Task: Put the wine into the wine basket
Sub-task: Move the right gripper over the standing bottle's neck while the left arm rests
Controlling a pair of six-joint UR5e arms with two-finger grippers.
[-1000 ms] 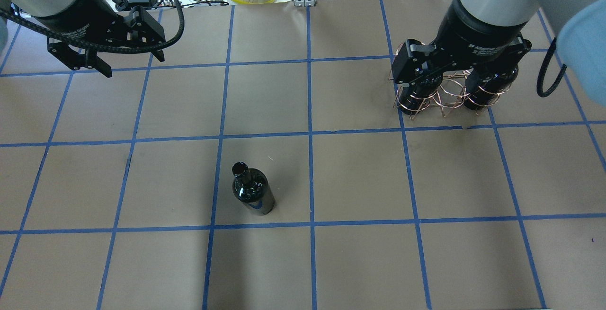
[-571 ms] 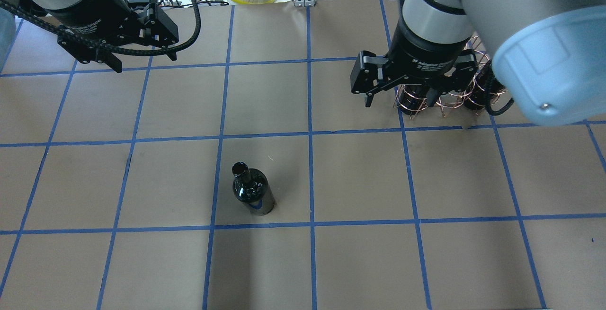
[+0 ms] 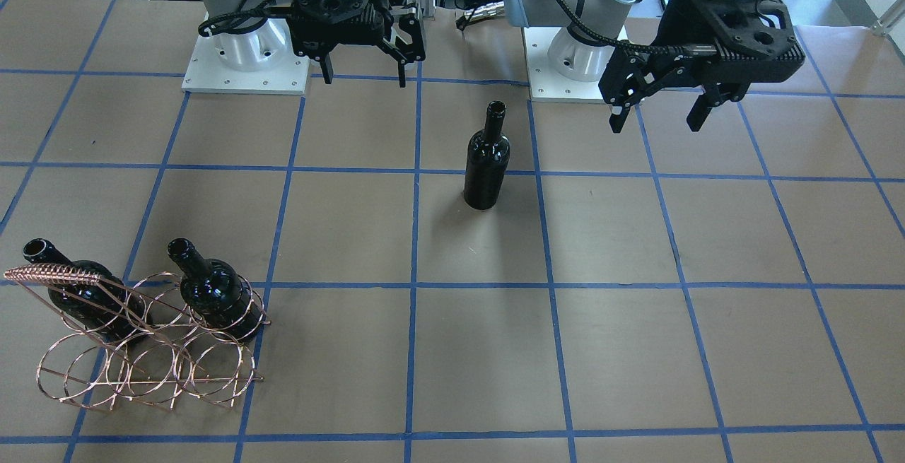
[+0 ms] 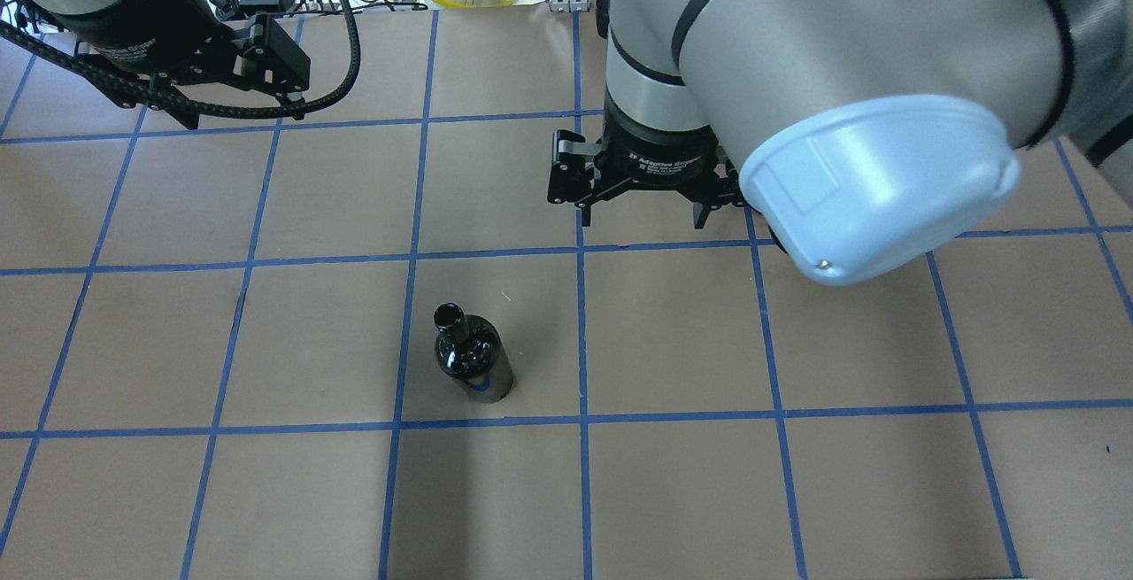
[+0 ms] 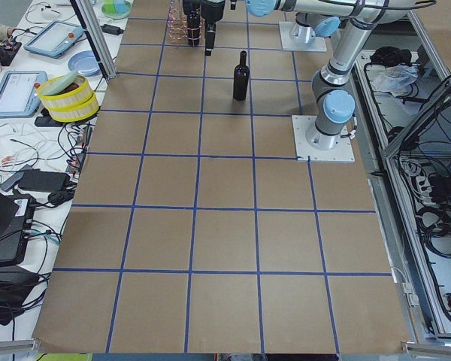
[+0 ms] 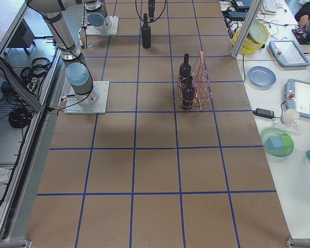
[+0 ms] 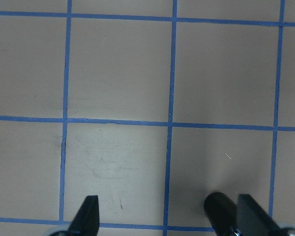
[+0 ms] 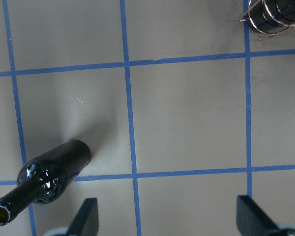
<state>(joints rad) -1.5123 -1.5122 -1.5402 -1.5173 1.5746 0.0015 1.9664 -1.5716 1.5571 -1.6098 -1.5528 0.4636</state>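
Left gripper (image 4: 232, 106) hangs at ten o'clock in the overhead view, jaws spread, empty. Right gripper (image 4: 639, 212) points down just off centre toward one o'clock, jaws wide, empty.

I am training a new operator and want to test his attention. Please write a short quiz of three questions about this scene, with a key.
1. Multiple choice: how many black wine bottles sit in the copper wire wine basket? A) one B) two C) three
2. True or false: the right gripper holds the lone wine bottle with its jaws shut.
3. Fill in the gap: the jaws of the left gripper are ____ and hold nothing.
Key: 1 B; 2 false, the jaws are open and the bottle stands alone on the table; 3 open.
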